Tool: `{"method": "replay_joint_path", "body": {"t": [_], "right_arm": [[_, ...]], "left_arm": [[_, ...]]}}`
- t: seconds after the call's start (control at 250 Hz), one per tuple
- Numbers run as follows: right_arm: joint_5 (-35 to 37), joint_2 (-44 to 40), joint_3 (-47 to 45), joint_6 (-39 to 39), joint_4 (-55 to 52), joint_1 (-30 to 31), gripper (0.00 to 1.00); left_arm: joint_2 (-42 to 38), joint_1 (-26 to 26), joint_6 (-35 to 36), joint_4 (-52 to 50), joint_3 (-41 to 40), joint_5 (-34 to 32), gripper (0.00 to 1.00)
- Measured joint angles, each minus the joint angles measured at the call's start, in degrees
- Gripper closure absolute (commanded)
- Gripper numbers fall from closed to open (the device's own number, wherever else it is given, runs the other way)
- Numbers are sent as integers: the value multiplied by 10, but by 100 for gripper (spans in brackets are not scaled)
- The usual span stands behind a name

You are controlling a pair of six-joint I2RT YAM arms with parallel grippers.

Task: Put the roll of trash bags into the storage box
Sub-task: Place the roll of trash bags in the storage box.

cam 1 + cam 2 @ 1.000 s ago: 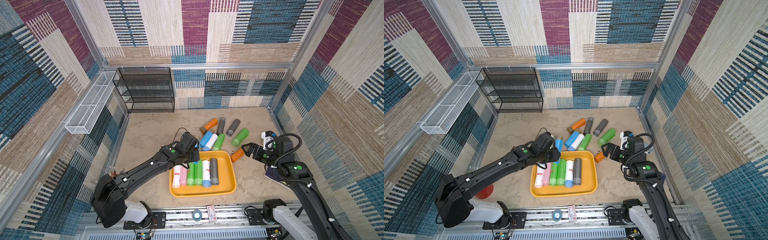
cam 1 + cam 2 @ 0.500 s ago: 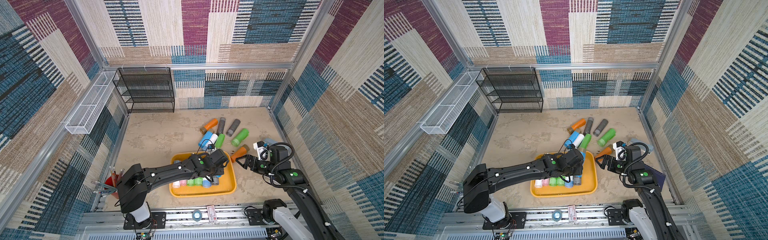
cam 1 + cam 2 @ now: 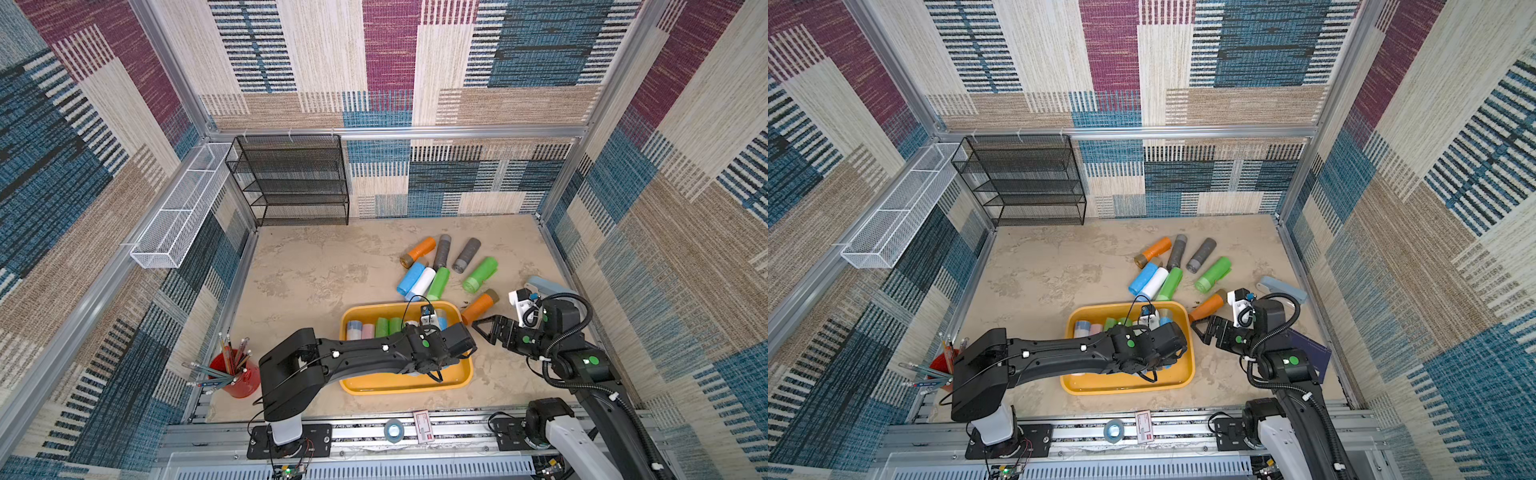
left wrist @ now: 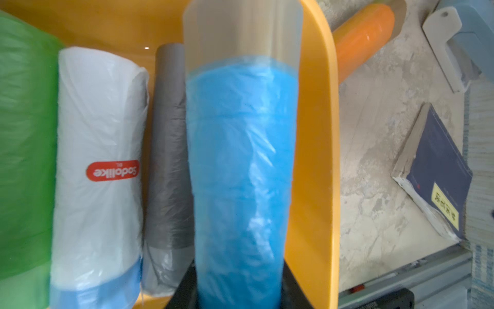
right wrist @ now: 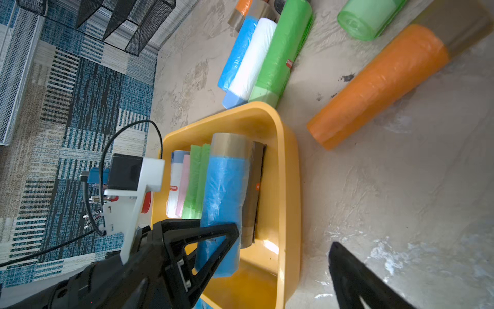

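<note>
The left end effector (image 4: 239,294) is clamped on the near end of the blue roll (image 4: 240,160). It holds the roll lengthwise inside the storage box (image 3: 401,384), beside the wall nearest the right arm and partly over a grey roll (image 4: 167,160). Whether the blue roll rests on the box floor I cannot tell. A white roll (image 4: 99,160) lies next to the grey one. The right end effector (image 3: 483,332) hangs wide open above the surface (image 3: 316,282), just beside an orange roll (image 3: 480,306) outside the box.

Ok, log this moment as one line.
left fingers: shut on blue roll | roll: over storage box | right fingers: open, by orange roll
</note>
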Motion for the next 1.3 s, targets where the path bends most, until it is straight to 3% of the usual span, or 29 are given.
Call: {"method": "replay_joint_path", "body": {"t": [0.232,0.776,1.3], "right_arm": [[0,-1,0,-3,0,0,1],[-2,-12,1,-16,-1,0,1],[-5,-15,1,-16,-1,0,1]], "left_arm": [[20,-16,-37,-14,30,-40,68],[95,-11,-52,-11,60,-6,69],[97,-7,-122,-25,47,-12,69]]}}
